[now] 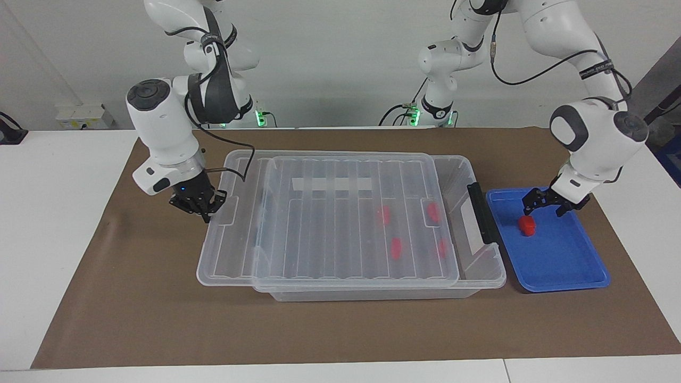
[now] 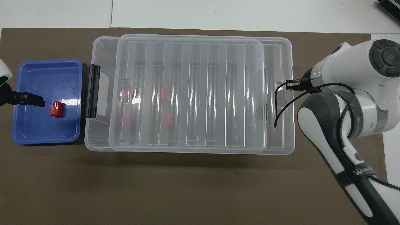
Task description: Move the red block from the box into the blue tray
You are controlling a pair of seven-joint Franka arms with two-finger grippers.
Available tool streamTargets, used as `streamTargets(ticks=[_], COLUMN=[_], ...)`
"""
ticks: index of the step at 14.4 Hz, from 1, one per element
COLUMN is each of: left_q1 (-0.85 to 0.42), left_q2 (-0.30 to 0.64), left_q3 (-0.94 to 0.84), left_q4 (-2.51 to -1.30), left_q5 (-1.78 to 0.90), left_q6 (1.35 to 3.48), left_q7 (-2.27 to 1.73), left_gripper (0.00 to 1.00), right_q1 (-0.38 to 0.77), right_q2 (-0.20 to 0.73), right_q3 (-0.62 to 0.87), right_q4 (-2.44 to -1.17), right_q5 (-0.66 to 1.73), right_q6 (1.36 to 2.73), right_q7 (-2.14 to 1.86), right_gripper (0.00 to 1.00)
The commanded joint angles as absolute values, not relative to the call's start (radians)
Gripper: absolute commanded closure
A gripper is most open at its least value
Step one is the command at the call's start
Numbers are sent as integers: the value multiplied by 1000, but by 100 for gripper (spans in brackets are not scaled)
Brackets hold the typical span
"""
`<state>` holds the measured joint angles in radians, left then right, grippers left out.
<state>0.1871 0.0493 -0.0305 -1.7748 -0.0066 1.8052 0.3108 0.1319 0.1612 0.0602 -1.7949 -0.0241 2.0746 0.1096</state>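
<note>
The blue tray (image 1: 564,266) lies at the left arm's end of the table, beside the box's black latch (image 1: 481,213). One red block (image 1: 528,225) rests in the tray and also shows in the overhead view (image 2: 56,109). My left gripper (image 1: 548,207) hangs open high above and to one side of that block, not gripping it. The clear box (image 1: 479,276) holds several more red blocks (image 1: 396,247) under its ribbed lid (image 1: 340,175). The lid sits shifted toward the right arm's end, leaving a gap at the latch end. My right gripper (image 1: 205,205) is low at that shifted end of the lid.
Brown paper (image 1: 159,319) covers the table under the box and the tray (image 2: 47,131). In the overhead view the right arm's gripper shows beside the box's end. A cable (image 1: 234,143) loops from the right arm over the lid's corner.
</note>
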Motion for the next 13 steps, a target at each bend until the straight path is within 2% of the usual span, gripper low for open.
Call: streamTargets(ticks=[1, 9, 10, 13], left_q1=[178, 178, 176, 153], left_q2=[15, -32, -26, 67], left_q3=[-31, -31, -31, -25], left_q4=[-1793, -1761, -1729, -1461], left_q5=[-20, -18, -5, 35], left_q6=[1785, 1755, 1690, 1429], left_q7=[325, 322, 321, 328], left_gripper=[0, 0, 0, 0], right_q1=[138, 146, 146, 146], right_q2=[138, 133, 133, 133], right_q3=[66, 94, 94, 95], right_q4=[-1812, -1812, -1812, -1812], right_q5=[-8, -8, -8, -8], right_q6=[2057, 2045, 2045, 2043], right_q7=[100, 92, 92, 92], right_gripper=[100, 100, 100, 100])
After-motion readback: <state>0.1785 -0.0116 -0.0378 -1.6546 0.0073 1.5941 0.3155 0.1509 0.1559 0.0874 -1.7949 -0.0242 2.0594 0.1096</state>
